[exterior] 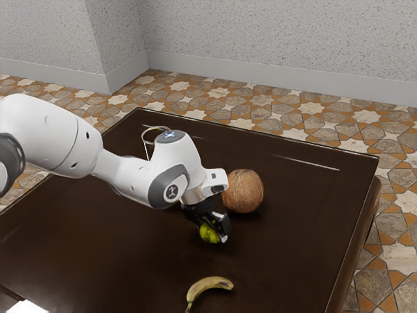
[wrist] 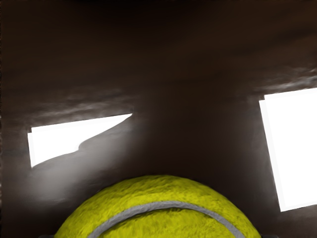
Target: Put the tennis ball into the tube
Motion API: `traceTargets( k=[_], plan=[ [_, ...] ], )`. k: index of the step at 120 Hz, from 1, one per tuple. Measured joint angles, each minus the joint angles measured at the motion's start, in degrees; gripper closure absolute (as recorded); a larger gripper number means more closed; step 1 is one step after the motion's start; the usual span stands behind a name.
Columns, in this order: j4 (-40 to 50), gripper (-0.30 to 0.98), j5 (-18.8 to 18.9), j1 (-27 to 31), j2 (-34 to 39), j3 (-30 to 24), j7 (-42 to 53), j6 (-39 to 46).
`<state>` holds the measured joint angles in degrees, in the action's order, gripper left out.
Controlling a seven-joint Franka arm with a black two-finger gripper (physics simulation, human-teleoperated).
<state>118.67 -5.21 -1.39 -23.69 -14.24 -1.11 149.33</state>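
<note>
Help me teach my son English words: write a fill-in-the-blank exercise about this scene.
The curved fruit is a ____.
In size, the tennis ball is ____ than the round brown object.
The ball's seam is ____ in colour.
The arm is mostly ____ in colour.

Missing words: banana; smaller; grey; white.

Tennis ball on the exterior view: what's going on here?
The Franka arm's hand is gripping the tennis ball, presumably to put it into the tube. It's not there yet: the tube stands off behind the arm. The coconut and banana lie on the table, out of the hand.
</note>
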Motion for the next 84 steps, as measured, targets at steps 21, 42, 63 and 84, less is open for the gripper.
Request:
traceTargets(
  k=[21, 42, 63, 84],
  plan=[
    [0.00, 0.27, 0.07, -0.08, 0.61, 0.01, -0.11, 0.00],
    [1.25, 0.32, 0.55, -0.75, 8.81, -0.38, -0.60, -2.40],
    [-1.74, 0.33, 0.94, -0.62, 18.70, -0.76, -1.12, -12.01],
    [-12.80, 0.32, 3.76, 1.11, 20.53, -0.27, -1.28, -25.68]
  ],
)
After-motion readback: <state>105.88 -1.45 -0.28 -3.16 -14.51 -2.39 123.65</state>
